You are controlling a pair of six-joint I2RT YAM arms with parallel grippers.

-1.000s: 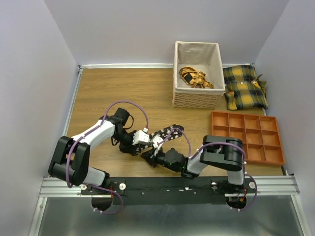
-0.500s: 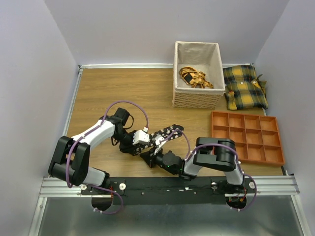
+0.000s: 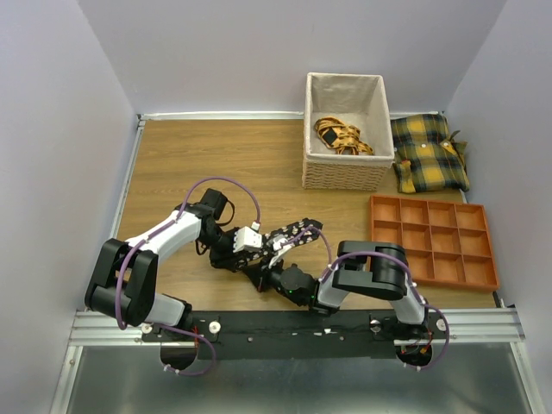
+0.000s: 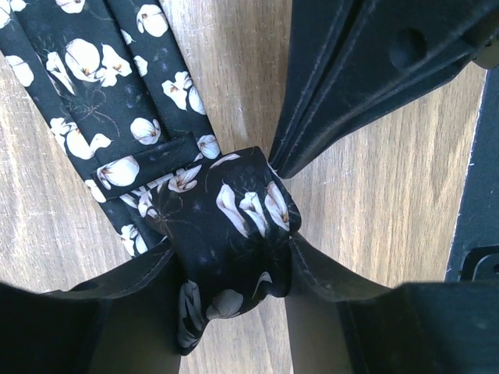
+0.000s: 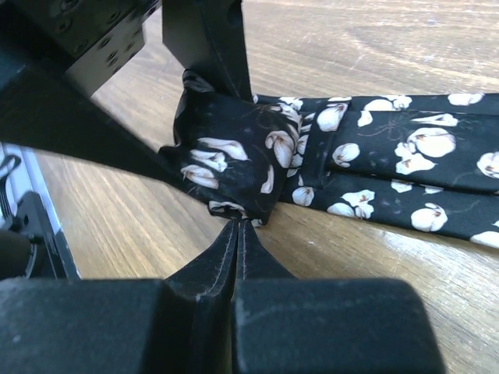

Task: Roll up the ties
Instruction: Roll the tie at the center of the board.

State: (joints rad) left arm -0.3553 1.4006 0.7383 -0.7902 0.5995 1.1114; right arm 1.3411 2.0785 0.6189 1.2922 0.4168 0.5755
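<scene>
Wooden table (image 3: 216,164), near edge first: my right gripper (image 5: 236,226) has its jaws pressed together at the rolled end of the tie (image 4: 242,206), perhaps nipping fabric. My left gripper (image 4: 234,257) clasps that roll on both sides, and the loose strip runs toward 2 o'clock.

Matt floral cloth tie (image 4: 234,226), wood-grain table (image 4: 374,218)

The wooden tabletop (image 3: 216,155) carries four things. A wicker basket (image 3: 345,177) stands at 1 o'clock, with a yellow-and-black plaid cushion (image 3: 429,153) just beside it at 2 o'clock. An orange compartment tray (image 3: 431,202) sits at 4 o'clock. Near the middle, toward 7 o'clock, lies a black flowered tie (image 3: 293,235), its 8 o'clock end rolled up.
</scene>
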